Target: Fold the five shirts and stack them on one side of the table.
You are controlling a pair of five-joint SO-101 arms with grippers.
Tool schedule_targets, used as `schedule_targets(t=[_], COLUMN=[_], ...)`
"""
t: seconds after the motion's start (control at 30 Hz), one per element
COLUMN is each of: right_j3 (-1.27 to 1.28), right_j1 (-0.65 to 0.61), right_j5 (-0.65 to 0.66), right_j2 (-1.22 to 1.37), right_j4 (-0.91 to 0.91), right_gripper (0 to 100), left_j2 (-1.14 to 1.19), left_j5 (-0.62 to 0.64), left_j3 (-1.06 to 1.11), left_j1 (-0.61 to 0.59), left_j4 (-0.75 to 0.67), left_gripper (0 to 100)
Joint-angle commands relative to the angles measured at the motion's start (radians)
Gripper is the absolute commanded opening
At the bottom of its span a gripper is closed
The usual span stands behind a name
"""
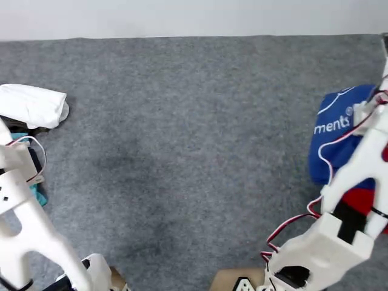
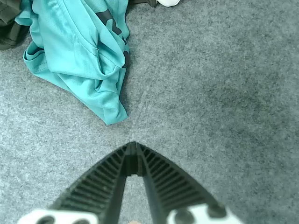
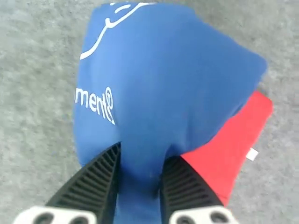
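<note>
On your left, a bunched white shirt [image 1: 36, 104] lies at the edge of the worktop [image 1: 194, 151]. Just nearer to you, partly under the left arm, sits a crumpled teal shirt [image 2: 79, 56]. Your left gripper [image 2: 134, 148] is clenched on nothing, tips pressed together over bare grey surface. The teal shirt lies just ahead of those tips and off to one side, close but not touching, with a loose corner pointing back toward the gripper. Something dark [image 2: 8, 28] lies beside the teal cloth; you cannot tell what it is.

The middle of the worktop carries nothing between the two arms.

On your right, the blue shirt [image 3: 159, 84] hangs from the right gripper above a flat red shirt [image 3: 233, 144], hiding most of it and leaving one red corner and edge showing. Your right gripper [image 3: 142, 156] is grasping the near edge of the blue shirt, and the cloth is gathered into a ridge between the jaws. The shirt's long axis runs straight away from the gripper.

This looks like the stacking step. The blue shirt is still held in the air over the red one, so the right side seems to be the stack side. The coming move probably turns on laying the blue shirt down and letting go without dragging the pinched edge off the red shirt. The left arm is the nearer one for the teal shirt, which is not yet folded.
</note>
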Motion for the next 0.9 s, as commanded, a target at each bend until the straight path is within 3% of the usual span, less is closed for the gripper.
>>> schedule_targets(t=[0.0, 0.47, 0.87], right_j3=[-0.009, -0.014, -0.014], right_j1=[0.061, 0.242, 0.325], right_j5=[0.054, 0.137, 0.270], right_j2=[-0.039, 0.245, 0.394], right_j4=[0.031, -0.131, -0.315], right_gripper=[1.0, 1.0, 1.3], left_j2=[-0.026, -0.026, -0.023], left_j5=[-0.002, -0.002, -0.003], left_j3=[-0.005, -0.004, -0.004], left_j1=[0.005, 0.005, 0.005], left_j4=[0.009, 0.009, 0.008], left_gripper=[0, 0, 0])
